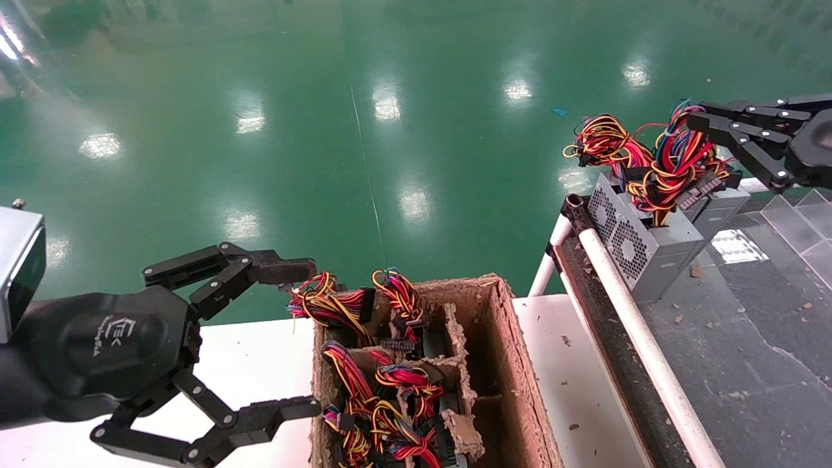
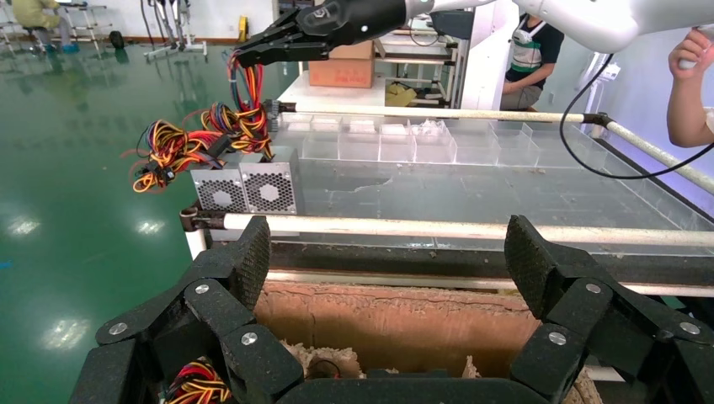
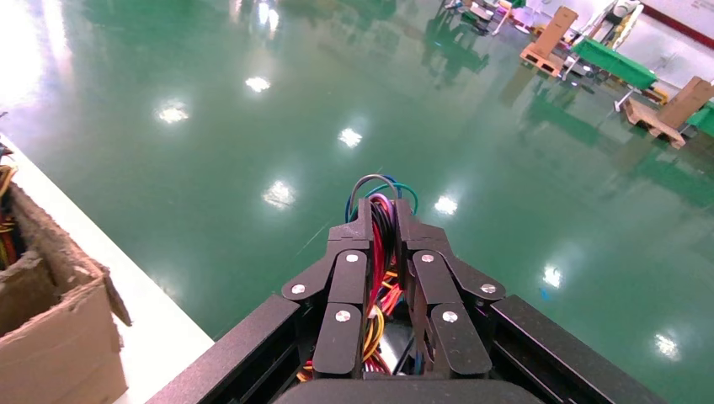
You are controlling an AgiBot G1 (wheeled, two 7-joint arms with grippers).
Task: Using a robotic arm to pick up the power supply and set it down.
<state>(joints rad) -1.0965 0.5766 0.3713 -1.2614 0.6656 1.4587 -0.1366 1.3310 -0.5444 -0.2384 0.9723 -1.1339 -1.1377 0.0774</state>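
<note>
The power supply (image 1: 634,250), a grey box with honeycomb vents (image 2: 246,189), stands at the far end of a grey table. Its red, yellow and blue wire bundle (image 1: 676,153) rises from the top. My right gripper (image 1: 697,116) on the white robotic arm (image 2: 589,17) is shut on those wires (image 3: 380,252), above the box. My left gripper (image 1: 299,338) hangs open over the left edge of a cardboard box (image 1: 513,364), with nothing between its fingers (image 2: 530,265).
The cardboard box holds several more wired units (image 1: 383,390) in pulp dividers and sits on a white table (image 1: 260,364). A white rail (image 1: 637,331) borders the grey table. A second grey box (image 1: 718,208) stands behind the power supply. People (image 2: 530,50) stand beyond the grey table.
</note>
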